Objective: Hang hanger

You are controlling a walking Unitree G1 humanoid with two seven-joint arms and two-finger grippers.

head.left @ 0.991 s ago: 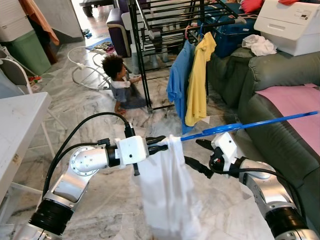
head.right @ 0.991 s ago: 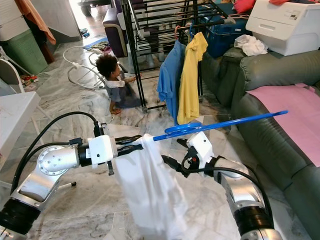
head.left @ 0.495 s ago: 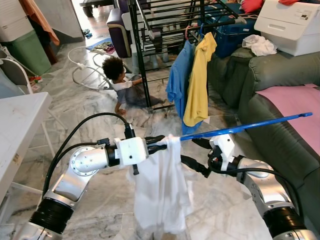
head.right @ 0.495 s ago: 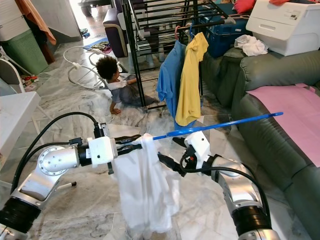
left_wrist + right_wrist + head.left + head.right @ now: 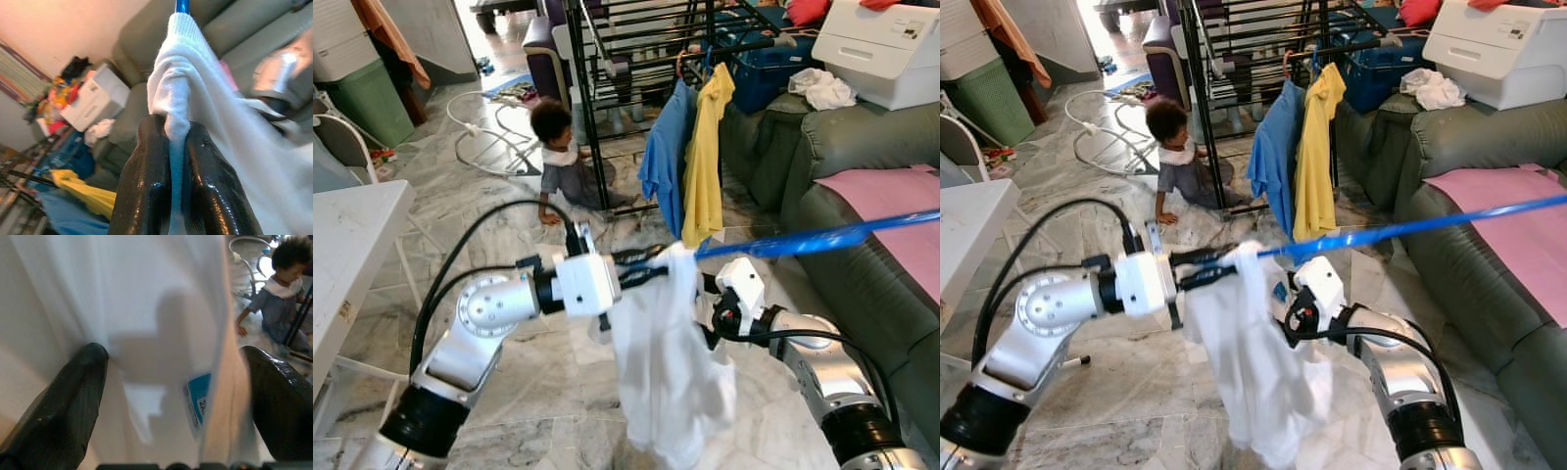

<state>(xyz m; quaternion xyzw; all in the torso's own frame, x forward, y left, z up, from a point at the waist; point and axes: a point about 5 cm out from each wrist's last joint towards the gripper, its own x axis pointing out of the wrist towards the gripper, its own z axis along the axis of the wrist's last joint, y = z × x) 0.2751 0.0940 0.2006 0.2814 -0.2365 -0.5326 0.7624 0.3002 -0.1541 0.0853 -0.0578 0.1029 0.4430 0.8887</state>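
Left gripper (image 5: 168, 147) was clamped on the bunched collar of the white shirt (image 5: 671, 372), which hung off the blue hanger (image 5: 803, 242) held mid-air over the marble floor (image 5: 489, 235), while right gripper (image 5: 171, 382) sat spread wide against the cloth.

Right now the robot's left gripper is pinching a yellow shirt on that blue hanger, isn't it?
Not quite: the garment is white, not yellow. The left wrist view shows the left gripper shut on the white shirt over the blue hanger. The yellow shirt hangs on the drying rack behind.
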